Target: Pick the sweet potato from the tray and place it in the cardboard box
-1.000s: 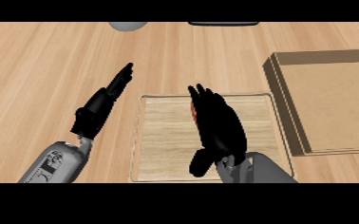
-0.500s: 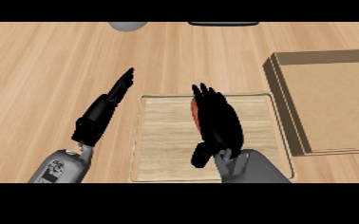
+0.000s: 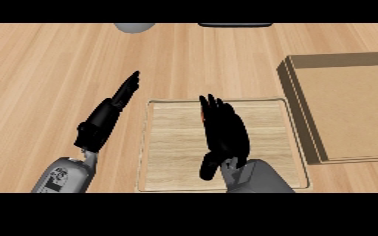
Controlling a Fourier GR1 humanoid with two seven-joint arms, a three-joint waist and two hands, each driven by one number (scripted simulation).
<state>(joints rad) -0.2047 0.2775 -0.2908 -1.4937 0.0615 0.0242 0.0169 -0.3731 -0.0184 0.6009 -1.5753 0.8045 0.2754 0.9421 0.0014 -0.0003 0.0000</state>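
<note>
On the middle of the wooden counter [image 3: 59, 70], in the head view, lies a shallow square tray [image 3: 173, 145] with a pale wood-grain floor and a thin raised rim. The right hand [image 3: 225, 132] is directly above it. Its black fingers are stretched almost straight toward the far side and its thumb is spread to the left near the wrist; I do not see them curled around anything. The sweet potato [image 3: 203, 114] is under these fingers, inside the tray, in its far half. Only a narrow orange-red strip of it shows along the left edge of the fingers. From this strip I judge that its long axis runs near to far, parallel to the fingers, so the hand must close across its width. Whether the fingers touch it I cannot tell. The cardboard box [image 3: 339, 105] stands to the right of the tray, just beside it: brown, matte, flat and open on top, with low walls. The carry therefore should go to the right, and the right hand is clearly the nearer one. The left hand [image 3: 111, 115] is left of the tray, over bare counter, with straight fingers pointing far and slightly right, and it holds nothing. At the far edge a grey rounded thing [image 3: 134, 27] and a dark flat thing [image 3: 235, 24] are partly visible.
</note>
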